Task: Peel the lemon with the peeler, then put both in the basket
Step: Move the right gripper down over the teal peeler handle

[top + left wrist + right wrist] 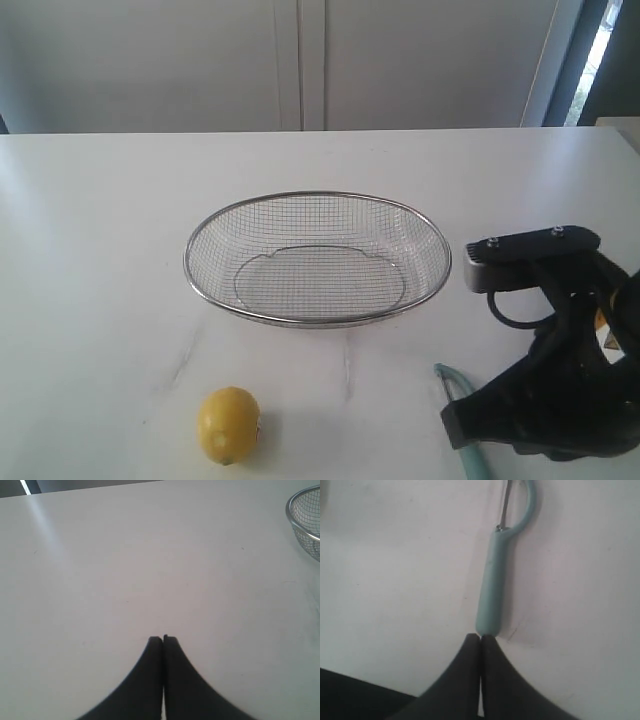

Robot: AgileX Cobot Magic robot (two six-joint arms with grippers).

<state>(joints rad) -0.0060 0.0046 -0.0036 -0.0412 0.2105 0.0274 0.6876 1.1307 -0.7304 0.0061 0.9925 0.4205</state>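
The basket (300, 322) sits about mid-worktop (100, 250), upright and with nothing in it, well back from the near edge. The lemon (229, 425) lies on the bare surface close to the near edge, left of centre, well apart from the basket and from both arms.

The peeler (492, 580) lies flat near the near edge, toward the right-hand corner, right of the lemon and in front of the basket's right end. Its hooked head points toward the far edge and its handle runs back toward the near edge.

The right gripper (480, 637) is above the worktop, over the butt of the peeler handle. Its two fingers are pressed together with nothing between them, and in its wrist view their tips line up with the handle's end; how high they are above it, or whether they touch it, cannot be told.

The left gripper (163, 640) is also pressed together and holds nothing. It is above bare worktop, with only a piece of the basket rim showing at the edge of its wrist view.
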